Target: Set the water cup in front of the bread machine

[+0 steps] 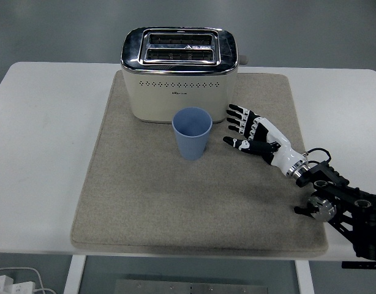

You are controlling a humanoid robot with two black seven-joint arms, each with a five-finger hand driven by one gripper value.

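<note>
Standing upright on the mat (pixel 145 202) just in front of the bread machine (pixel 179 73), the water cup (pixel 192 133) is judged as placed, since the right hand (pixel 252 131) is seen apart from it, fingers spread, nothing held.

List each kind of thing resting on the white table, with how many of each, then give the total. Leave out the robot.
Toaster: 1
Blue cup: 1
Beige mat: 1
Total: 3
</note>
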